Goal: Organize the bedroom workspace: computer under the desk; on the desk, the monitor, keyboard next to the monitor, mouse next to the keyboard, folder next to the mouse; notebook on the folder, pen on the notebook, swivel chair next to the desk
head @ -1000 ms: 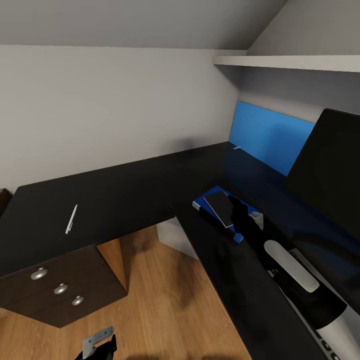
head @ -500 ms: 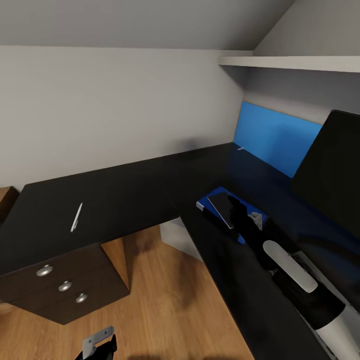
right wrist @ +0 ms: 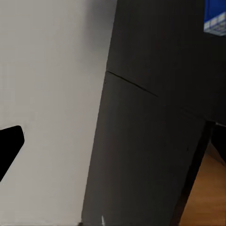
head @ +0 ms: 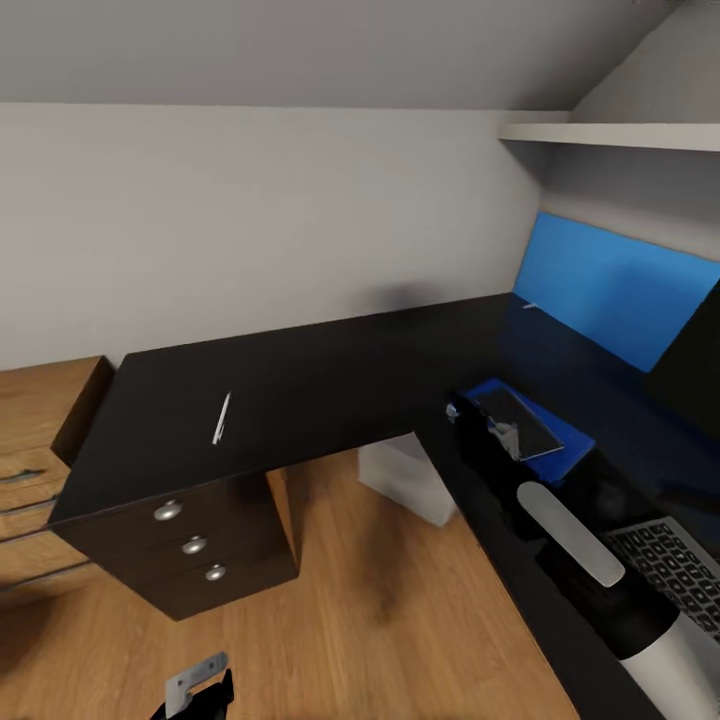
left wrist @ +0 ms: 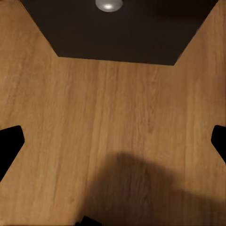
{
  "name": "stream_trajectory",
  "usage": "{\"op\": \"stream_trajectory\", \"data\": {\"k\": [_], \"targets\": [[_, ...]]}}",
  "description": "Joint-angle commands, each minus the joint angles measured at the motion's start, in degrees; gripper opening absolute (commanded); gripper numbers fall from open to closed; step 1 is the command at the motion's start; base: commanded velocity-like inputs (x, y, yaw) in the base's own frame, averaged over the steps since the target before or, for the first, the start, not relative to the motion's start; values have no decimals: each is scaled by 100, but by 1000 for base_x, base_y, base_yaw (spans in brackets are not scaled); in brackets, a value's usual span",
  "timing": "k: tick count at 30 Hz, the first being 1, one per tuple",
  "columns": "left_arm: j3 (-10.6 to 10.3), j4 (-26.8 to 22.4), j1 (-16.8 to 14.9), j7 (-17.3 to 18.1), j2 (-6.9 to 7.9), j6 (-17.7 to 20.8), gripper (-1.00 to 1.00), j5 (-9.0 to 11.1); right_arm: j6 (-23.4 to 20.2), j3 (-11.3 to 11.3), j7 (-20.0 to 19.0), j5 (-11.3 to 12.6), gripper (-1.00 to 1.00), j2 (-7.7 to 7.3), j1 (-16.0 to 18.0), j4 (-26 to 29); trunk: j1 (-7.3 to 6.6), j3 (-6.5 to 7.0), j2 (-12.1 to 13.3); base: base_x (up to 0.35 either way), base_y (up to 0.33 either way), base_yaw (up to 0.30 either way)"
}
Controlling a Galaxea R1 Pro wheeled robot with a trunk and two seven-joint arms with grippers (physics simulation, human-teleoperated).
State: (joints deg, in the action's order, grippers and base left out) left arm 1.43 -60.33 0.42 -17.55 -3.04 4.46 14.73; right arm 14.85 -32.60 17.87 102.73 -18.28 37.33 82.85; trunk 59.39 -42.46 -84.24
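Attic bedroom, black L-shaped desk [head: 330, 380]: the view is swinging left toward the pen [head: 221, 417].

The notebook [head: 515, 422] is lying on the blue folder [head: 560, 440]; the pen is lying well apart, now nearer centre. The right gripper [head: 480, 425] is hovering beside the stack, its jaws indiscernible; the left gripper's [left wrist: 113, 146] jaws are gaping wide. The keyboard [head: 670, 570] is getting cut off.

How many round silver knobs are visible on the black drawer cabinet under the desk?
3. They sit in a slanted row on the cabinet front: the upper knob, the middle knob and the lower knob. More may be hidden on faces turned away from the camera.
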Motion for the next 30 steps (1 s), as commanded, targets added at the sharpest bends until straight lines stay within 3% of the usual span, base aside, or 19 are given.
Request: {"op": "stream_trajectory", "data": {"k": [1,6,13,17,21,22,25,27,30], "targets": [[3,-14,2,-12,-3,28,100,38,44,-18,14,15,100,5,9,8,-1,3,-3,-131,305,200],[3,-1,2,-13,-4,32,100,34,44,-21,28,-175,100,84,8,5,-1,36,-3,-133,311,201],[-2,90,2,-20,0,79,100,47,43,-41,329,-701,100,360,8,-6,-1,82,-3,-106,258,201],[-2,190,2,-27,4,88,100,46,44,-82,674,-1531,100,681,7,-57,-1,108,-3,-15,40,203],[-9,209,2,-29,1,89,100,45,44,-89,850,-2099,100,914,6,-236,-1,134,-3,-3,8,204],[-11,212,2,-30,-2,90,100,42,44,-90,914,-2427,100,1049,6,-336,-1,141,-3,-1,2,207],[-11,213,2,-35,-3,90,100,40,44,-94,1036,-2781,100,1193,7,-482,-1,160,-3,0,1,210],[-13,214,2,-37,-4,90,100,39,44,-91,1200,-3273,100,1447,9,-707,-1,173,-3,0,0,214],[-13,214,2,-37,-4,90,100,39,41,-88,1263,-3646,100,1613,10,-889,-1,187,-3,0,0,193]]}}
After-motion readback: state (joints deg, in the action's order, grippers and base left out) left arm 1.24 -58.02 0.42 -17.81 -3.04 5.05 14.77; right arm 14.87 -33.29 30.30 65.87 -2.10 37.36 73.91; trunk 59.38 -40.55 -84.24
